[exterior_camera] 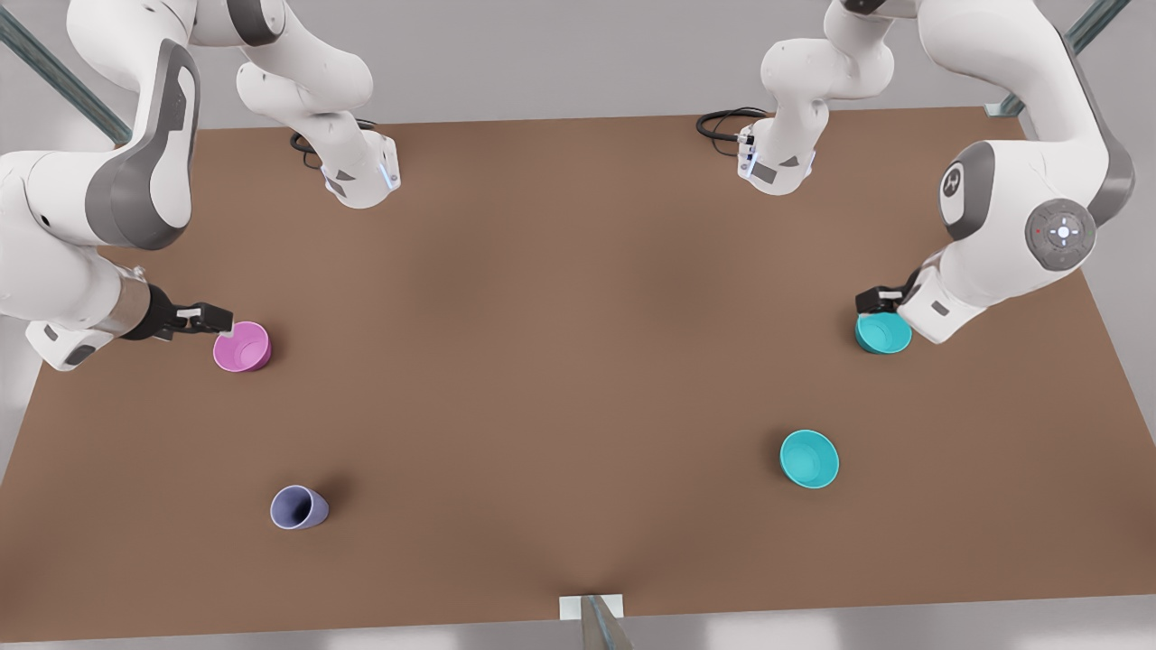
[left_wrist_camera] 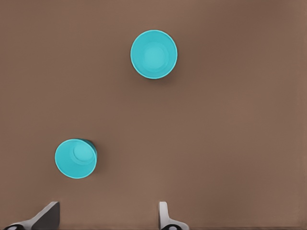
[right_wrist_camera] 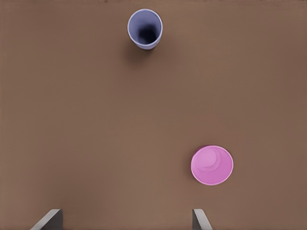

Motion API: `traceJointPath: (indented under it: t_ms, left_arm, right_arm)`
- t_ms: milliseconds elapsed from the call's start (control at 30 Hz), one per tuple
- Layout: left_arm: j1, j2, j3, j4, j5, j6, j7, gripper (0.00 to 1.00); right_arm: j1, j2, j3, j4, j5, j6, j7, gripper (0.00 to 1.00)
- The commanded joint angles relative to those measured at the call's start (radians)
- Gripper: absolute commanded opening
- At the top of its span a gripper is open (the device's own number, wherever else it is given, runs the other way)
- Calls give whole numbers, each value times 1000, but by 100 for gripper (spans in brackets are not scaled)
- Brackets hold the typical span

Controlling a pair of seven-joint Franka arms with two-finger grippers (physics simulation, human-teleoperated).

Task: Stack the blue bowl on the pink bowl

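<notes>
The left gripper (exterior_camera: 874, 299), fingers spread, hovers over the blue bowl (exterior_camera: 882, 333) at the front view's right. The right gripper (exterior_camera: 219, 317), likewise spread, hangs beside the pink bowl (exterior_camera: 242, 347) at the left.

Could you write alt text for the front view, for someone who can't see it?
Two white robot arms reach over a brown table: the right pincer beside a pink bowl, the left pincer above a blue bowl. Nearer the camera sit a turquoise bowl and a purple cup.
</notes>
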Motion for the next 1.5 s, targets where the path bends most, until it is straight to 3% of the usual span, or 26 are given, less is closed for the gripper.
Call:
traceJointPath:
  t_ms: [0,100,167,200,400,500,600,733,1000,1467]
  left_arm:
    - [1,-2,2,13,-39,-28,-28,100]
    - [2,-5,2,16,-39,-49,-28,100]
    - [2,0,3,20,-39,-45,-28,100]
    - [10,1,5,20,-39,-45,-28,100]
    - [30,18,5,42,-39,-23,-28,100]
    - [32,18,5,57,-36,-22,-28,100]
    - [30,15,5,63,-37,-23,-30,100]
    - [32,20,7,63,-36,-22,-28,100]
    - [32,27,8,62,-36,-23,-28,100]
    - [42,50,8,62,-34,-23,-27,100]
  right_arm:
    - [0,-1,0,-2,0,10,-28,100]
    - [-1,5,-2,-9,0,-15,-42,100]
    - [-142,95,-7,-22,0,19,-185,100]
    - [-225,145,-7,-14,-3,97,-257,100]
    - [-291,204,-7,-141,-33,322,-269,100]
    - [-340,204,-7,-267,5,467,-271,100]
    - [-413,296,-7,-284,86,562,-324,100]
    - [-414,228,-7,-411,108,582,-401,100]
    - [-436,128,-8,-700,111,841,-525,100]
    - [-436,203,-7,-775,111,902,-552,100]
